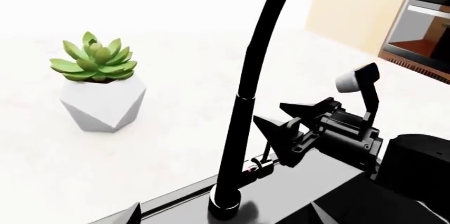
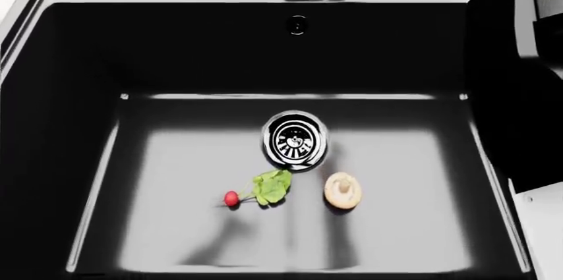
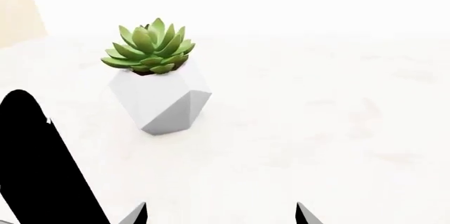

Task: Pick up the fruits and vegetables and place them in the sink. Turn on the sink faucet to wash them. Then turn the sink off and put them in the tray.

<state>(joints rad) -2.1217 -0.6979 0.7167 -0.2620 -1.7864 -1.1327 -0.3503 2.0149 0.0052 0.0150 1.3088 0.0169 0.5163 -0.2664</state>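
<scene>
Both arms are up at the back of the sink [image 2: 264, 49], by the sink faucet [image 1: 246, 92]. The right gripper [image 1: 268, 112] points its jaws at the black post. They stand spread apart with nothing between them, their tips just short of the post and a little above the small side lever [image 1: 260, 167]. I cannot tell whether anything touches. In the right wrist view its two fingertips [image 3: 138, 214] show wide apart, with the faucet post dark off to one side.

The left gripper [image 1: 225, 217] shows only as two dark tips, also apart and empty. The foot of the faucet stands just beyond them on the steel rim.

Past both sets of jaws, on the white desk [image 1: 176, 145], sits a succulent in a faceted white pot [image 1: 102, 103]. An oven [image 1: 422, 23] shows farther off, beyond the right gripper.

Well below the jaws, on the basin floor, lies the radish [image 2: 231, 198], its green leaves turned toward the chrome drain [image 2: 296, 140]. The mushroom [image 2: 342, 190] lies near it, just beside the drain and apart from the radish. Neither is held.
</scene>
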